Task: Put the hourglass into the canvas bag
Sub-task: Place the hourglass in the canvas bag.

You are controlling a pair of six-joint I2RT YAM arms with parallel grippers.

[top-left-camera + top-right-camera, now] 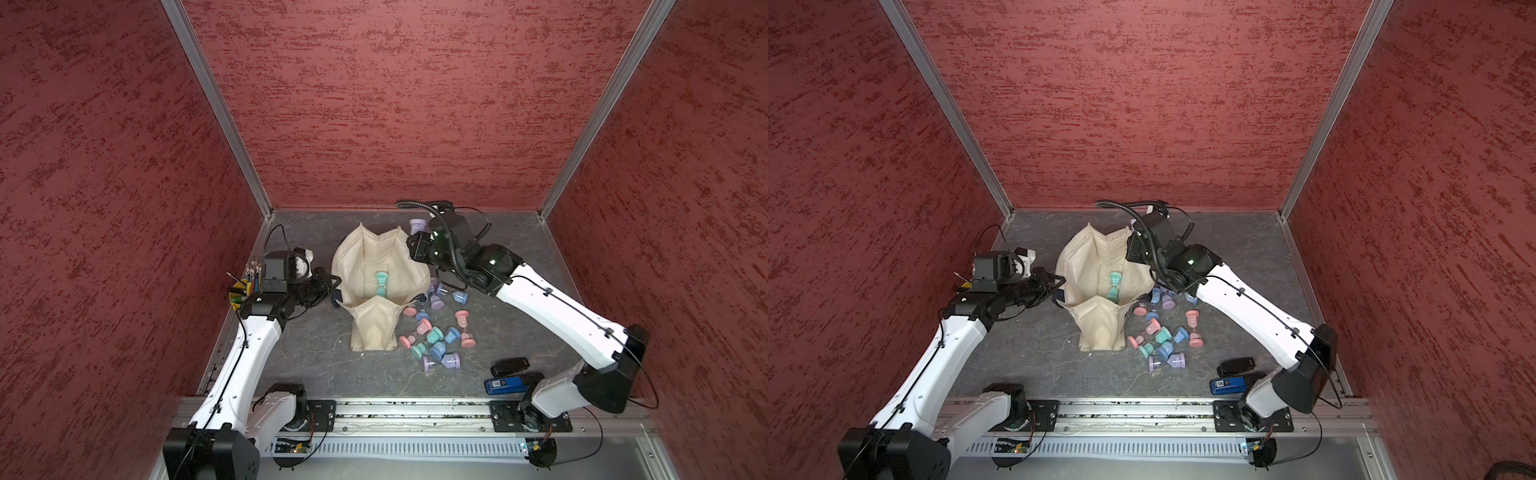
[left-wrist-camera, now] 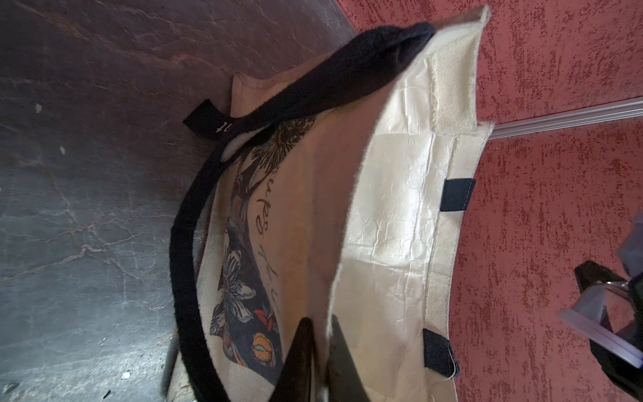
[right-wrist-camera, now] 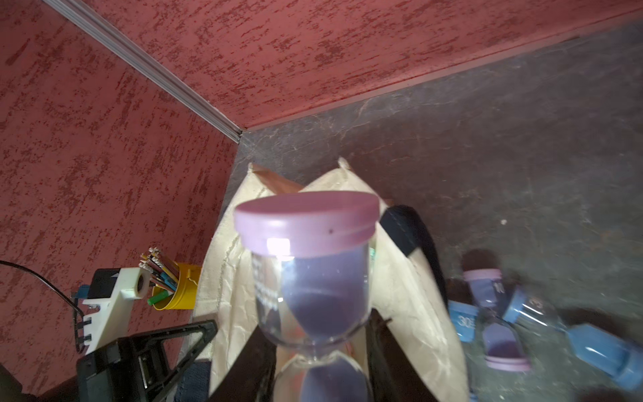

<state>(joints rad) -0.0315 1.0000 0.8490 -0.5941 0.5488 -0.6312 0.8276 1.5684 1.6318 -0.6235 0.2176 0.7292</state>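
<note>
Right gripper (image 3: 318,334): clamped across the narrow waist of the purple hourglass (image 3: 306,222), with one dark finger on either side.
Purple hourglass: held clear of the table (image 1: 519,270) at the 1 o'clock corner of the canvas bag (image 1: 353,257). It is just beside the rim and not yet inside.
Handling: probably light. The clear bulbs look fragile and slick, and the caps look like hard plastic. The waist seems the safest hold, since the flared bulbs stop it sliding out endwise. A gentle squeeze should be enough.
Left gripper (image 2: 320,323): pinched on the bag's rim at 9 o'clock, keeping the mouth spread.
Canvas bag: soft and floppy, with its mouth gaping upward. A teal hourglass (image 1: 380,284) lies inside.
Loose hourglasses (image 1: 436,336): scattered on the table at the bag's 4 o'clock.
Pencil cup (image 1: 241,297): at the bag's 9 o'clock, well out past the pinched rim.
</note>
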